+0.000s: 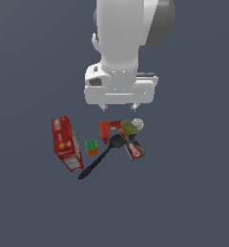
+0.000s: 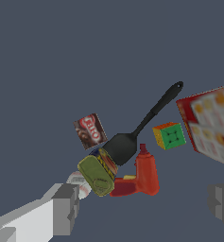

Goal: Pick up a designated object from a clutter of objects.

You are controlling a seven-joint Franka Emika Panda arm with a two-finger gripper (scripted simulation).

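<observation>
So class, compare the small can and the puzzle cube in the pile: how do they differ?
The can is a rounded rectangular block with an olive-green top and dark blue side; the cube is boxy, green and orange.
The can leans tilted against the red bottle and spatula; the cube sits apart, touching nothing.
Both are small, similar in size.

Flat, even render light — no cast shadows, glare or blur
</observation>
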